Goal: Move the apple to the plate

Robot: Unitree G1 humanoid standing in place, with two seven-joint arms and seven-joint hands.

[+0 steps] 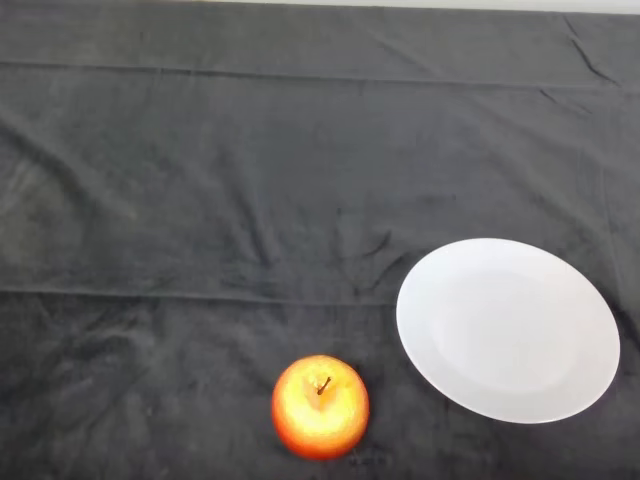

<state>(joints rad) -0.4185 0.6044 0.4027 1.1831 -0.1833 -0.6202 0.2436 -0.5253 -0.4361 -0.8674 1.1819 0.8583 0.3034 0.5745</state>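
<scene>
A red and yellow apple (320, 406) stands upright on the dark cloth near the front edge of the view, its stem pointing up. A white round plate (507, 329) lies on the cloth to the right of the apple and a little farther back, with nothing on it. The apple and the plate are apart, with a strip of cloth between them.
The dark cloth (200, 200) covers the whole table and has creases and folds across it. A pale strip of the table's far edge (420, 4) shows at the top of the view.
</scene>
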